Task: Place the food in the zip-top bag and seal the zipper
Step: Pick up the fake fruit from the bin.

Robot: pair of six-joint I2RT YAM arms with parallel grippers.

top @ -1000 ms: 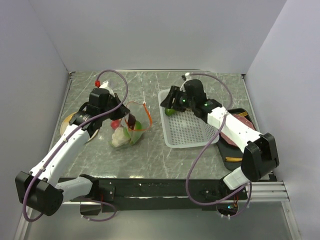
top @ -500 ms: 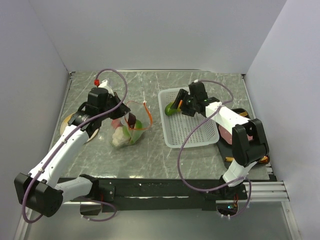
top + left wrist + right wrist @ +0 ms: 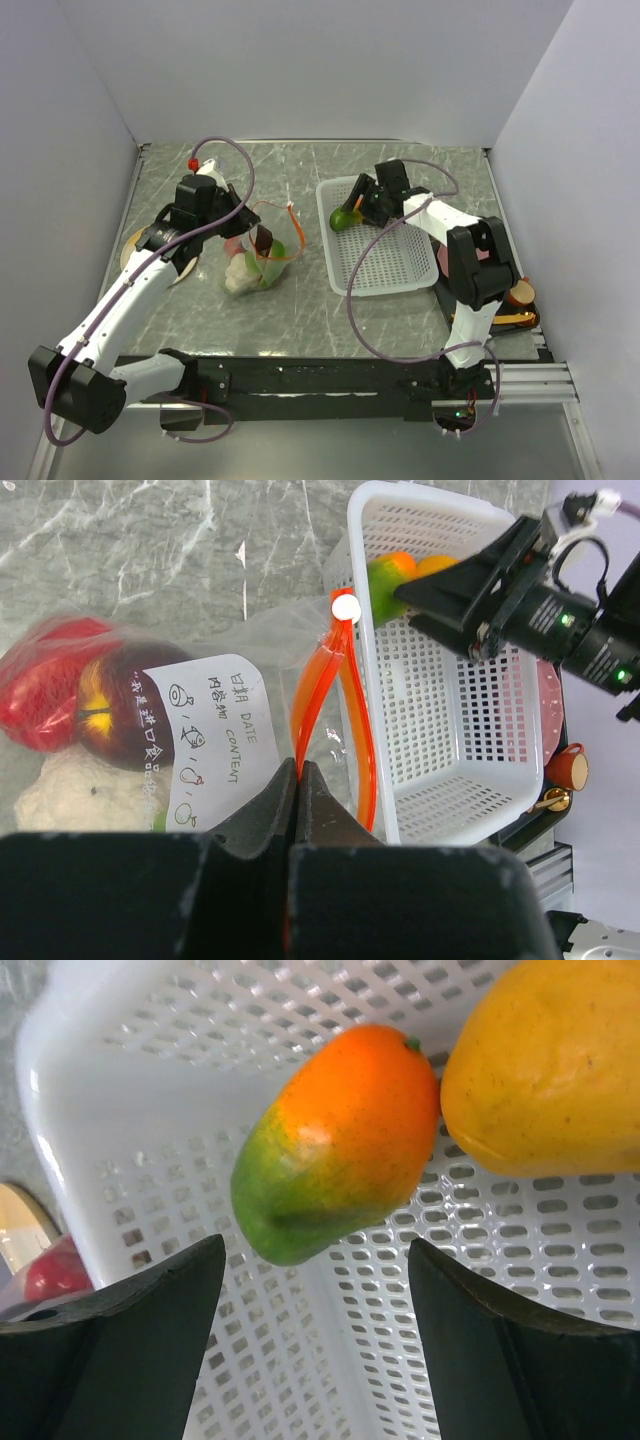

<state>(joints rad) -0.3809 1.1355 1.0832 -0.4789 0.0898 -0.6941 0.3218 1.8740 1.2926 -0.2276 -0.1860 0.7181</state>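
left claw (image 3: 297, 770) pinches zipper (image 3: 310, 705) | right claw (image 3: 315, 1250) spread | basket (image 3: 150, 1080): mango (image 3: 335, 1140), orange (image 3: 550, 1070) | bag (image 3: 270, 640): pepper (image 3: 45, 685)

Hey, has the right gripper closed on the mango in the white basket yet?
No, the right gripper is open, its fingers spread wide, and the mango lies in the basket clear of both.
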